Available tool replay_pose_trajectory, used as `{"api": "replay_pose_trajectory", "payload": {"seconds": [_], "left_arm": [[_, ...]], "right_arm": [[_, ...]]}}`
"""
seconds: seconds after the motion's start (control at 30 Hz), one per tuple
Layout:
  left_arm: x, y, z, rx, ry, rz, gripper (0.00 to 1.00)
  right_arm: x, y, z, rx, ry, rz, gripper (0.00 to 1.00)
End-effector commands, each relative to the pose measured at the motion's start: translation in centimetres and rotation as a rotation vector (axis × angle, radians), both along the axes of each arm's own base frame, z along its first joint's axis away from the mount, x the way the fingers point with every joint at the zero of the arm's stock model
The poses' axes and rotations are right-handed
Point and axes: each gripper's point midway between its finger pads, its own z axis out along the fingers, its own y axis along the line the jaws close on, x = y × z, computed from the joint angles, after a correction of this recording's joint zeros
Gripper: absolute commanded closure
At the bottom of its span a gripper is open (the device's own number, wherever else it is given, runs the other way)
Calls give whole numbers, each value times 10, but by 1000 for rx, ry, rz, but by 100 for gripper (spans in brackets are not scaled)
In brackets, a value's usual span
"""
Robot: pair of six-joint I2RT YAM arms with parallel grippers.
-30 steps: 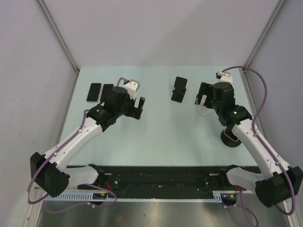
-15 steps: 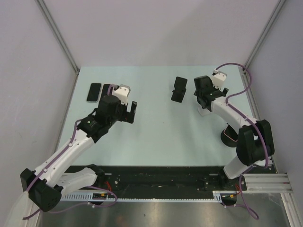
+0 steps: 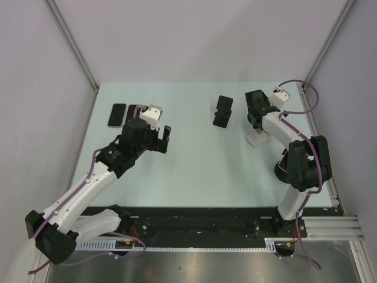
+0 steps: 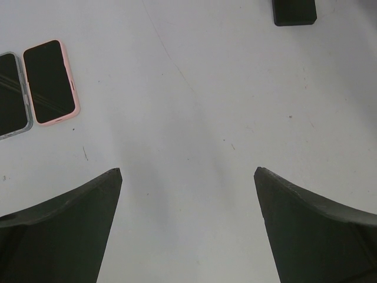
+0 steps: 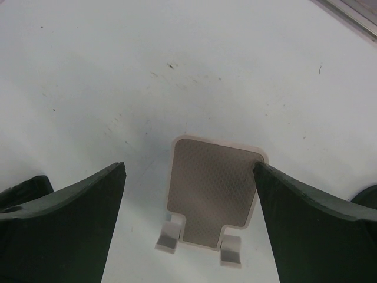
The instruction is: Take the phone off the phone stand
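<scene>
Hovering above the bench [image 3: 194,171], my left gripper [image 3: 162,140] has its fingers spread wide with nothing between them. In my left wrist view only bare bench surface lies between the two dark fingertips [image 4: 88,200].

Two phones lie flat side by side at the far left of the bench, well apart from that gripper: a pink-cased phone [image 4: 50,82] and a grey-cased phone [image 4: 12,94], both screen up.

The black phone stand [image 3: 221,121] sits at the far middle of the bench, between my two arms. The dark phone [image 3: 224,104] rests on it. Both are black, and from above I cannot tell exactly where one ends and the other begins. Neither gripper touches them.

My right gripper [image 3: 254,118] hangs just right of that stand, also spread wide and holding nothing. It points down at a second stand, a white stand [image 5: 212,200] with a grey textured pad and two small lips at its near edge. In my right wrist view the white stand lies between my fingers, and the right one overlaps its edge in the view. It carries no phone.
</scene>
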Motion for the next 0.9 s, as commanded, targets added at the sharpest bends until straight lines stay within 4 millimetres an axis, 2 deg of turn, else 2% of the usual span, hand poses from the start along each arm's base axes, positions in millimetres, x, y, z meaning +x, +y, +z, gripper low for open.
{"api": "replay_pose_trajectory", "payload": {"seconds": [0.0,0.17,0.23,0.33,0.4,0.5,0.53,0.7,0.87], "left_arm": [[3,-4,1,-10,-12,-13,0],[3,-5,-3,-6,0,-16,0],[3,-6,-5,-3,6,-19,0],[4,-6,-6,-3,9,-20,0],[4,-7,-7,-5,10,-23,0],[3,-7,-5,-8,7,-27,0],[3,-7,-5,-9,7,-27,0],[2,-7,-4,-12,4,-28,0],[2,-8,-4,-15,5,-31,0]], "right_arm": [[1,-1,-11,24,7,-49,5],[2,5,-8,11,19,-3,13],[7,18,-2,14,8,57,14],[6,29,21,-62,-26,101,14],[2,26,36,-81,-50,91,13],[-7,16,43,-81,-55,45,6],[-9,14,43,-92,-51,32,3],[-18,1,40,-110,-33,-26,0],[-14,-4,20,-46,5,-25,0]]}}
